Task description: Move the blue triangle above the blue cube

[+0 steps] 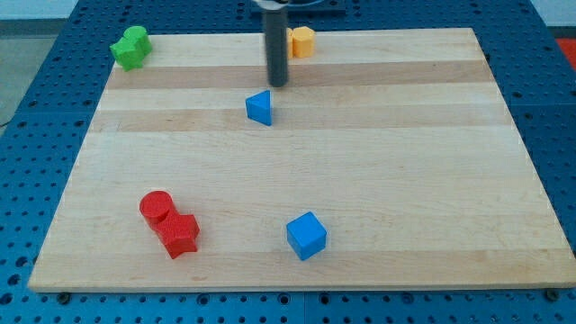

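My tip [277,85] stands just above the blue triangle [259,107], toward the view's top; whether they touch I cannot tell. The blue cube [306,236] sits well below on the wooden surface [405,162]. No writing shows.

Rod [275,40] cut off at top.

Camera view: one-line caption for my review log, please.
My tip sits just above-right of the blue triangle on the wooden board; the blue cube lies far below, near the view's bottom.

Triangle [259,107] just below my tip [277,84] — cube [306,236] far below
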Motion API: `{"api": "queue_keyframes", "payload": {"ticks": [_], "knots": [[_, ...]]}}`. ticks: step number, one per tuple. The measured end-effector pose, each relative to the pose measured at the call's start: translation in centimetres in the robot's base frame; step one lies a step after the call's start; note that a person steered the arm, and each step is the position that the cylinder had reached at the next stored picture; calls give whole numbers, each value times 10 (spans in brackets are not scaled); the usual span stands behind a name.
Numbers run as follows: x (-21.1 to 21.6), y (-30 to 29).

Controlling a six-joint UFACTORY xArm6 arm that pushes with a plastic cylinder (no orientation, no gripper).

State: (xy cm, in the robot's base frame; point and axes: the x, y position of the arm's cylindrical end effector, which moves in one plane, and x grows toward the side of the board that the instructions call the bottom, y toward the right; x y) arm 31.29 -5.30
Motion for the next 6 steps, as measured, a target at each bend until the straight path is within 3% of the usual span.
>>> {"api": "queue_keyframes", "payload": {"ticks": [2, 4, 6], "knots": [[118, 1], [94, 1], [187, 1]]}}
